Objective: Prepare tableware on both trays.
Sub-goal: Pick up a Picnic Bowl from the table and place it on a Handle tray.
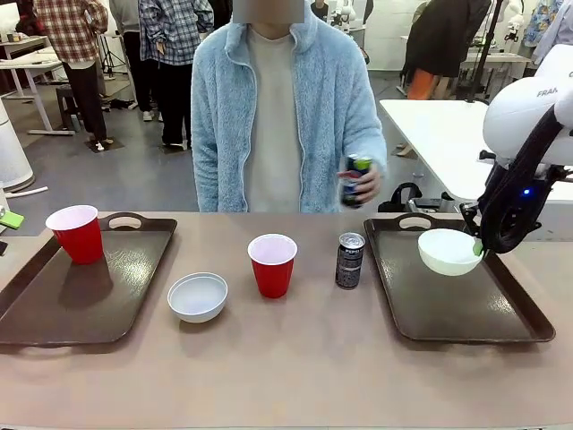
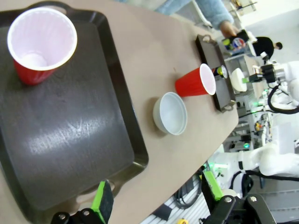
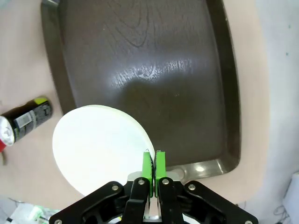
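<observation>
A shallow white bowl (image 1: 448,252) is hanging over the far part of the right tray (image 1: 466,309), a dark brown rectangle with a raised rim and an oval handle hole. The right gripper (image 1: 479,246) is pinching the bowl's rim at its right edge. In the right wrist view its 2 green pads (image 3: 160,165) are sitting almost together, with only the thin rim between them.

On the tan table (image 1: 295,358) between the 2 trays, 3 things are standing in a loose row. A dark can (image 1: 349,260) is standing upright just beside the right tray's left rim. A red cup (image 1: 272,264) with a white inside is standing near the middle. A second white bowl (image 1: 198,296) is sitting just beside the left tray (image 1: 89,305).

A second red cup (image 1: 77,233) is standing upright in the left tray's far left corner.

Across the table, the person's hand (image 1: 369,185) is holding a second can (image 1: 356,177) at waist height, clear of the table.

The left gripper (image 2: 156,191) is hovering above the near edge of the left tray, its fingers spread wide apart and gripping nothing.
</observation>
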